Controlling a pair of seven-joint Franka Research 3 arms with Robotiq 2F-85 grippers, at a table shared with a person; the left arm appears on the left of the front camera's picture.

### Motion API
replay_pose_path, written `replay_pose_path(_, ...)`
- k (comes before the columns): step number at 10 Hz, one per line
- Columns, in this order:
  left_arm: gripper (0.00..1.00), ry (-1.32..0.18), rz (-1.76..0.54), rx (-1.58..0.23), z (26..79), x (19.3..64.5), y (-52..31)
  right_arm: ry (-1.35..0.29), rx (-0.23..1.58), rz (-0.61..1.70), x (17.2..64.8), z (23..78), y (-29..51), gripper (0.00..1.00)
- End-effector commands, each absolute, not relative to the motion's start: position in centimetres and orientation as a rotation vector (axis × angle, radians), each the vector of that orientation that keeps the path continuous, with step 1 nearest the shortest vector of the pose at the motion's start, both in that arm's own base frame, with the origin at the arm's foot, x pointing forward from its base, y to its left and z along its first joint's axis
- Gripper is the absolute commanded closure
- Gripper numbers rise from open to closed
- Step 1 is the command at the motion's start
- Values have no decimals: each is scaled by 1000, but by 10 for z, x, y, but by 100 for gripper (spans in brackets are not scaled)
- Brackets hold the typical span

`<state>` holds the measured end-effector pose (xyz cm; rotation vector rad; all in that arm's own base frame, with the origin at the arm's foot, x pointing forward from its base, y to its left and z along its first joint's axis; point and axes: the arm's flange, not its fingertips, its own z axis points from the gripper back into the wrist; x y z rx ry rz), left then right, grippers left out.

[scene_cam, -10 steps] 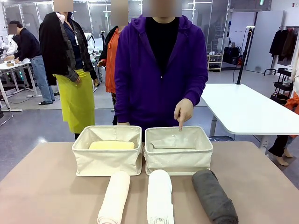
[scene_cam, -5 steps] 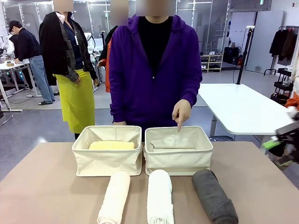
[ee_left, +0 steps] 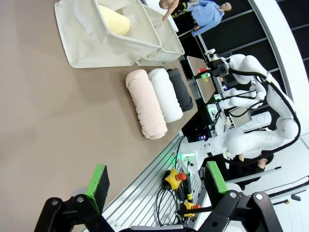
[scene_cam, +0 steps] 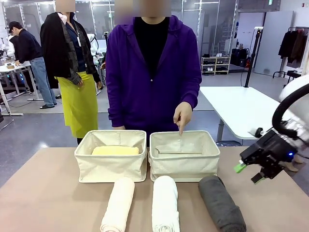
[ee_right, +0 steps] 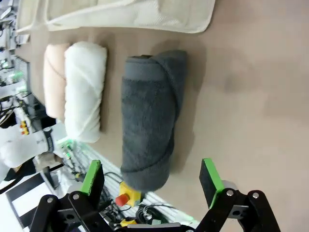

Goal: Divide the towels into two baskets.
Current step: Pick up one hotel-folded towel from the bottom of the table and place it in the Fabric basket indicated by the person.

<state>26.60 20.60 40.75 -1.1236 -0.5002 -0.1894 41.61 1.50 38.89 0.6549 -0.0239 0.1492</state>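
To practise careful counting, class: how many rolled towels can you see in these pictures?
4. The pale yellow towel lies in the left basket; the cream towel, white towel and charcoal towel lie on the table in front. The right basket's bottom is partly hidden.

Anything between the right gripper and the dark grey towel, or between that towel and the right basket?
Nothing visible. The open right gripper hangs beside the grey towel; the right basket stands just behind it, with a person's hand above its far rim.

Bright, even overhead light fills the room. Shadows on the table (scene_cam: 48,193) are soft, darkest beside the charcoal towel (ee_right: 147,116). Both wrist views curve at their edges; the front view is sharp.
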Motion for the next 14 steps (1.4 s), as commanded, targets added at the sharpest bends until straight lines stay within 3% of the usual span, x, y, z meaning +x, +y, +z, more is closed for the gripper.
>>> replay_pose_path(1,0,-502,-197,-1125,410,263,205,-53,560,103,418,375,39,0)
replay_pose_path(4,0,-502,-197,-1125,410,263,205,-137,449,115,417,351,75,0)
replay_pose_path(12,0,-502,-197,-1125,410,263,205,-81,402,215,391,320,129,0)
replay_pose_path(14,0,-502,-197,-1125,410,263,205,-79,388,228,389,315,131,20)
